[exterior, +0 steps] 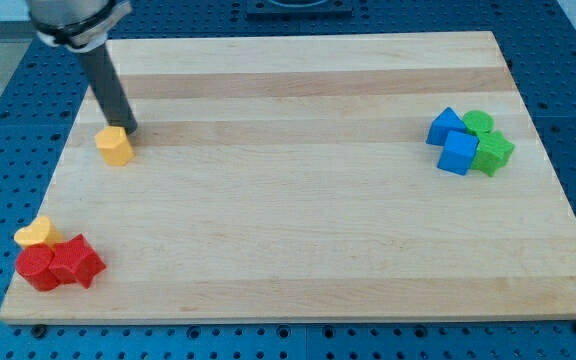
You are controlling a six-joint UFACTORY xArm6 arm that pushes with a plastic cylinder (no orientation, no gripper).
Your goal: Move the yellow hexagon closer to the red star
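The yellow hexagon [115, 146] lies near the board's left edge, in the upper half. My tip [127, 130] is just above and to the right of it, touching or nearly touching its upper right side. The red star [78, 262] lies at the board's lower left corner, well below the hexagon. A red round block [37, 267] sits against the star's left side. A yellow heart-like block [37, 234] sits just above the red round block.
At the right side of the wooden board [308, 200] is a cluster: a blue triangular block [444, 126], a blue cube [459, 153], a green round block [479, 123] and a green star-like block [494, 153]. Blue perforated table surrounds the board.
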